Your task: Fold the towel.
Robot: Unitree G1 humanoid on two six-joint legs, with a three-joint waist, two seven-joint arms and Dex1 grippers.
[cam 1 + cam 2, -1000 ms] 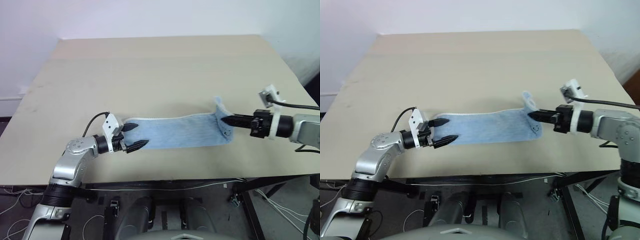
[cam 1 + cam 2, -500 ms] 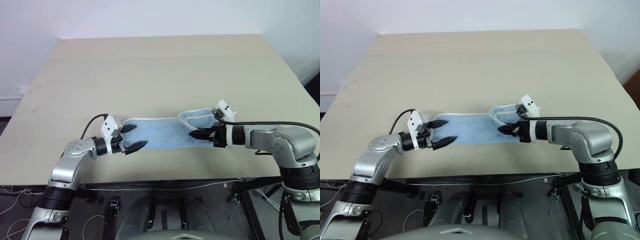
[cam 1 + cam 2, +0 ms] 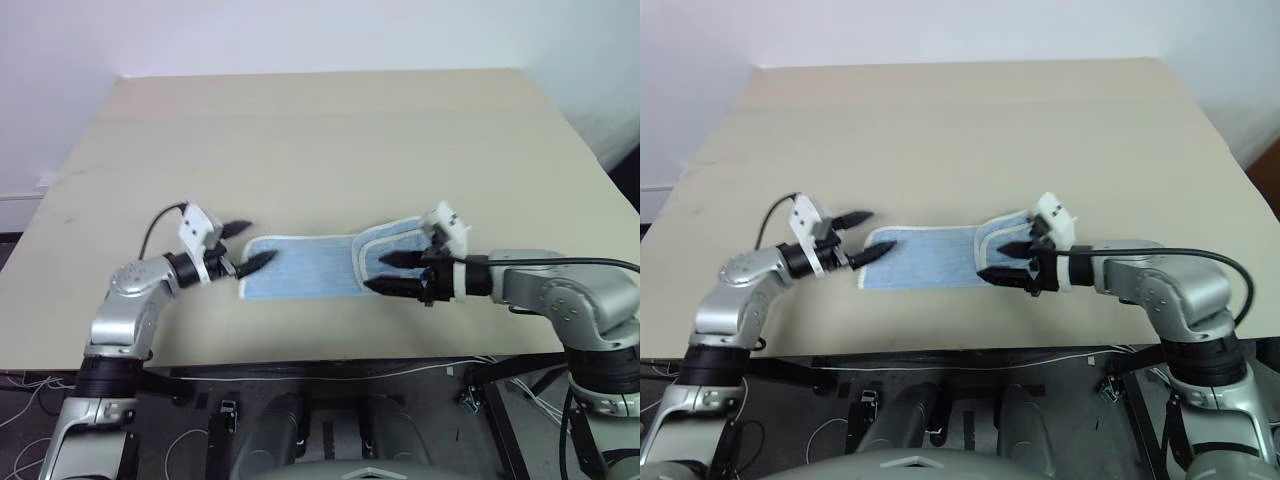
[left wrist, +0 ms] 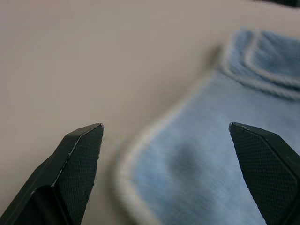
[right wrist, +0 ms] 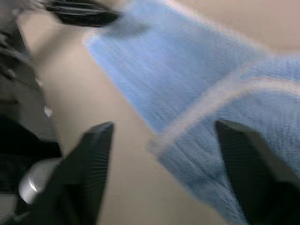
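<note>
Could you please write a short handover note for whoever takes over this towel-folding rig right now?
Left hand: open, at the towel's left end, holding nothing.
Right hand: open over the folded-over right end, gripping nothing.
Towel: flat on the table near the front edge, its right end laid back over the middle.
Done: first partial fold from the right.
Left: bring the left end over, or finish and square up the fold.

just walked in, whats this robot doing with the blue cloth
It is folding a towel on a table. The towel's right end is laid over the middle, so the fold is partly done. The right gripper is open over that folded end and holds nothing. The left gripper is open at the towel's left end, also holding nothing.
</note>
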